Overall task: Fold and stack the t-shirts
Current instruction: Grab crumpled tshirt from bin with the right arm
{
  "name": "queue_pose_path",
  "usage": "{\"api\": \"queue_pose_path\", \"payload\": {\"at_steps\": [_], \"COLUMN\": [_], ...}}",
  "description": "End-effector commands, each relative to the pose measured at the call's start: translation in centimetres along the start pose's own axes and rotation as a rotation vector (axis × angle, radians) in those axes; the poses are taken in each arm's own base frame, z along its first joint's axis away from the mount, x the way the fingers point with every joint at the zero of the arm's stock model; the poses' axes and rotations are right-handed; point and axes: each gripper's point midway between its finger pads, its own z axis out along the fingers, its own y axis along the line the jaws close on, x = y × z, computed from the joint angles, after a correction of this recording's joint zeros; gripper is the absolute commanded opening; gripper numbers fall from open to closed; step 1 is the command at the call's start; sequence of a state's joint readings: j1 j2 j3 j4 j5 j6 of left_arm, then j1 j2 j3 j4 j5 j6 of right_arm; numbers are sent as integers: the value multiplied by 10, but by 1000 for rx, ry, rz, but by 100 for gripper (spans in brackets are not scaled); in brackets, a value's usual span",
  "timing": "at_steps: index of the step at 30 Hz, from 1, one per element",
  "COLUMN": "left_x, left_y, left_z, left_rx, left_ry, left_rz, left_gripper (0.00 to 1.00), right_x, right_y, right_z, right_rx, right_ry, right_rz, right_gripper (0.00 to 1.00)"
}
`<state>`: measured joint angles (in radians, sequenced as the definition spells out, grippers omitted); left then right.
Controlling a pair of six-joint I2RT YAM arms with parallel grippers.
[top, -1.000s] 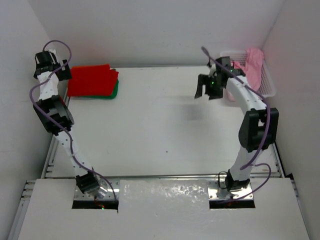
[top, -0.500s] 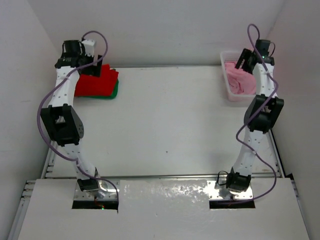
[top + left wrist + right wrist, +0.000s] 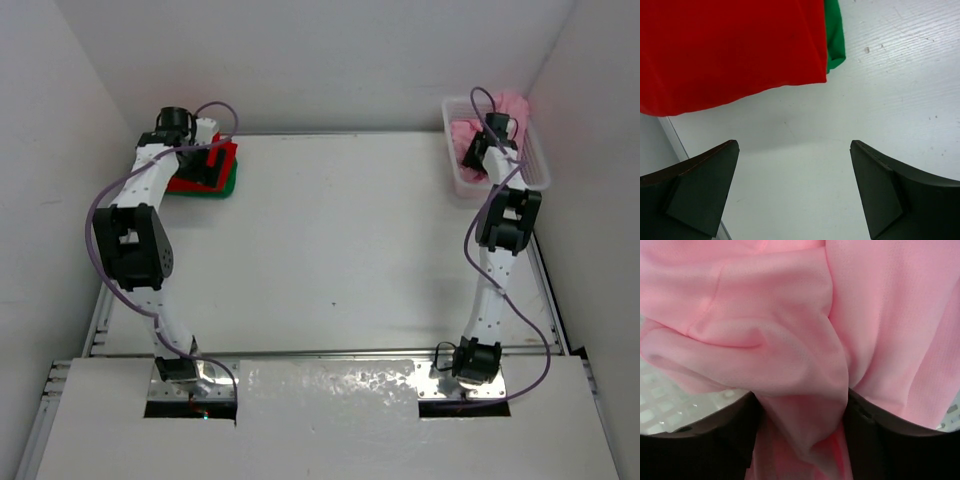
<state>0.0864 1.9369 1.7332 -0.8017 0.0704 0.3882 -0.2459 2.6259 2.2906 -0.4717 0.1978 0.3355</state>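
Jaws of the left gripper (image 3: 794,150) are spread wide, nothing held, above the white table (image 3: 890,90). The red t-shirt (image 3: 730,50) hem lies just ahead, with the green t-shirt (image 3: 834,40) edge showing beneath it. The right gripper (image 3: 800,412) is set in the basket (image 3: 660,407), a pink t-shirt (image 3: 790,330) fold bunched between part-open jaws; a firm pinch cannot be told. The basket is largely covered by cloth.

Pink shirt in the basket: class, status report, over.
Left hand open, empty, near red shirt lying on green shirt. Right hand straddles a fold of pink shirt in basket; grip unconfirmed. Nothing in the way.
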Motion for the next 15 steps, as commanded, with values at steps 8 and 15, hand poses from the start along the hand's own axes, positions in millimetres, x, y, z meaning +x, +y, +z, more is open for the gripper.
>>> {"api": "queue_pose_path", "payload": {"at_steps": [8, 15], "left_x": [-16, -16], "left_y": [-3, -7], "left_z": [-12, -19], "left_rx": [-33, -27], "left_ry": [-40, -60], "left_rz": [23, 30], "left_gripper": [91, 92], "right_x": [-38, -108], "right_y": [4, 20], "right_z": [-41, -110], "right_rx": [-42, -150], "right_ry": [-101, -275], "right_rz": [-10, 23], "right_gripper": [0, 0]}}
